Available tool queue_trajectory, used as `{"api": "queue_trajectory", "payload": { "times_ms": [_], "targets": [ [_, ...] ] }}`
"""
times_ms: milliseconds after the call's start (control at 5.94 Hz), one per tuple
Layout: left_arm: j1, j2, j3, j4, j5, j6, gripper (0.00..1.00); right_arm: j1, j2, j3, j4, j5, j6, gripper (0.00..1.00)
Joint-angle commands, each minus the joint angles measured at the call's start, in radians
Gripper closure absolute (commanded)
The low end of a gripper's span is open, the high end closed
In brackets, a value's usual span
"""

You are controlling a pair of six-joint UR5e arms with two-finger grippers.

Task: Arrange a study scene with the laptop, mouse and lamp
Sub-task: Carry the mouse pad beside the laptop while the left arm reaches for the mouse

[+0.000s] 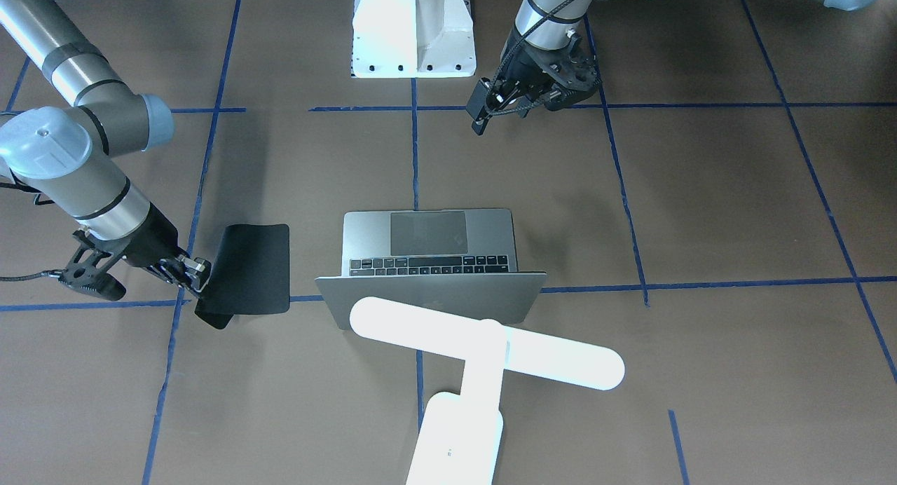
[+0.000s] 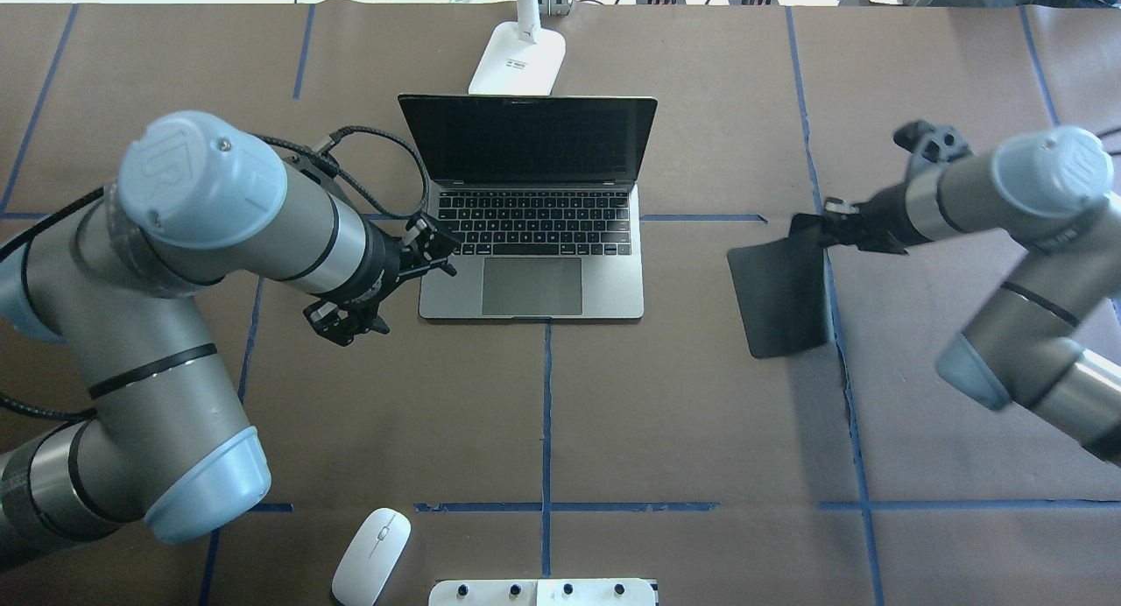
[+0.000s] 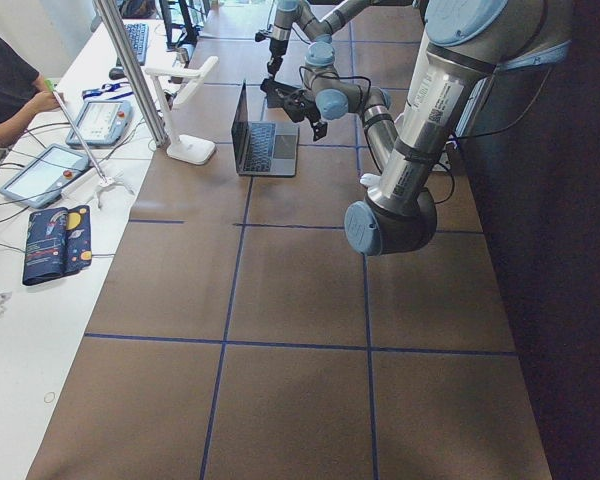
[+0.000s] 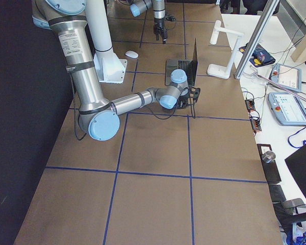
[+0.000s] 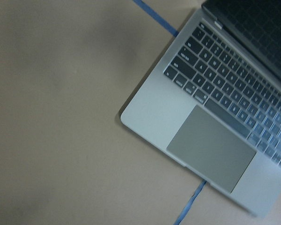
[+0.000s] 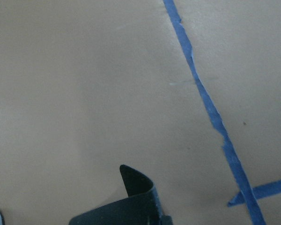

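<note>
The laptop [image 2: 534, 238] stands open at the table's middle, screen dark; it also shows in the front view [image 1: 431, 243]. The white lamp [image 1: 483, 341] stands just behind its lid, base [image 2: 517, 59] on the far side. The white mouse [image 2: 371, 555] lies at the near edge, left of the pedestal. My left gripper [image 2: 438, 251] hovers beside the laptop's left front corner, empty, and looks open. My right gripper [image 2: 828, 225] is shut on a corner of a black mouse pad [image 2: 779, 295], right of the laptop, lifting that edge.
The white robot pedestal [image 1: 413, 29] is bolted at the near middle edge. Blue tape lines [image 2: 546, 413] grid the brown table. An operator's bench with tablets [image 3: 40, 175] runs along the far side behind the lamp.
</note>
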Motion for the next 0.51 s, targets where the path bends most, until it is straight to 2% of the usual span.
{"api": "queue_trajectory", "payload": {
  "times_ms": [0, 168, 337],
  "targets": [
    [0.056, 0.139, -0.078, 0.006, 0.002, 0.242, 0.0, 0.017, 0.064, -0.035, -0.049, 0.005, 0.0, 1.0],
    [0.122, 0.178, -0.08, 0.006, 0.06, 0.287, 0.0, 0.017, 0.065, -0.037, -0.051, 0.005, 0.002, 1.0],
    [0.265, 0.225, -0.084, 0.033, 0.211, 0.288, 0.0, 0.016, 0.067, -0.037, -0.052, 0.005, 0.003, 1.0]
  ]
}}
